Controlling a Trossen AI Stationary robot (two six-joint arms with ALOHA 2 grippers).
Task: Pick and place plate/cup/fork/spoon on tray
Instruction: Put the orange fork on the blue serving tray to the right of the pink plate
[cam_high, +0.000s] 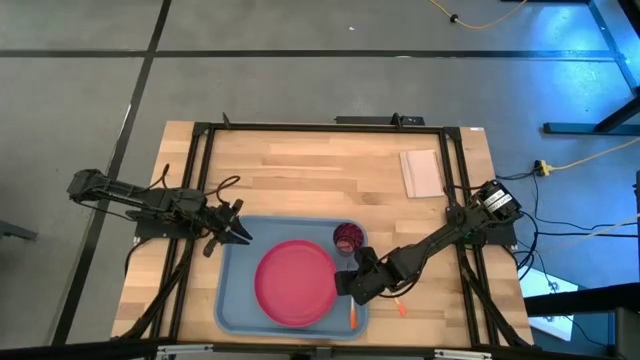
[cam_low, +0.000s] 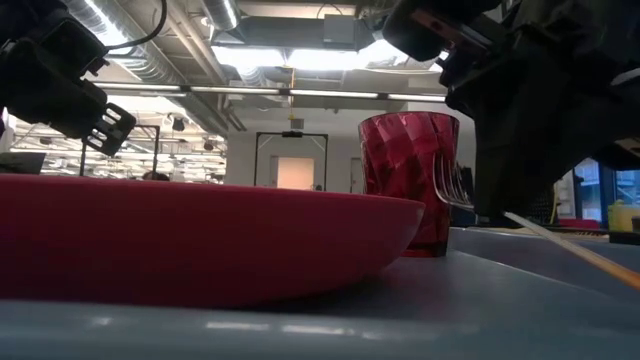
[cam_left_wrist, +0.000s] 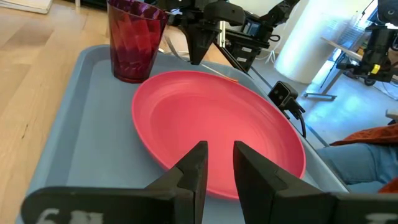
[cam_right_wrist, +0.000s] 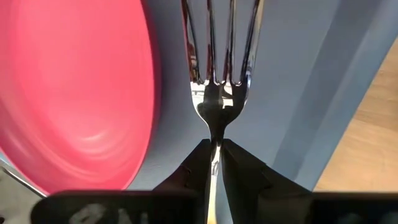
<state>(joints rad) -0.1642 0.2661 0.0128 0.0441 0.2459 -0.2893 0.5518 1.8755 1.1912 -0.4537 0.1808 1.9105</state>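
The light blue tray (cam_high: 232, 300) lies at the table's near middle. The pink-red plate (cam_high: 293, 282) lies flat in it, and the dark red cup (cam_high: 347, 238) stands upright at the tray's far right corner. My right gripper (cam_high: 348, 287) is over the tray's right side, between plate and rim, shut on the fork (cam_right_wrist: 217, 74). My left gripper (cam_high: 237, 228) hangs open and empty over the tray's far left corner, its fingers (cam_left_wrist: 194, 168) pointing at the plate (cam_left_wrist: 217, 124). A thin orange handle (cam_high: 353, 318), perhaps the spoon's, lies on the wood just right of the tray; its head does not show. My right gripper pinches the fork's narrow metal neck (cam_right_wrist: 213, 121), just behind the tines, between its two fingertips. The fingers lie along the fork, slanting down from the table's right. The tines (cam_right_wrist: 217, 37) stick out ahead over the tray floor, lifted clear, and the handle (cam_low: 570, 245) runs back toward the near right.
A small pale rectangular sheet (cam_high: 422, 172) lies at the table's far right. Bare wood stretches across the far half of the table. A black frame (cam_high: 320, 127) runs along the table's edges. Cables hang off the right side.
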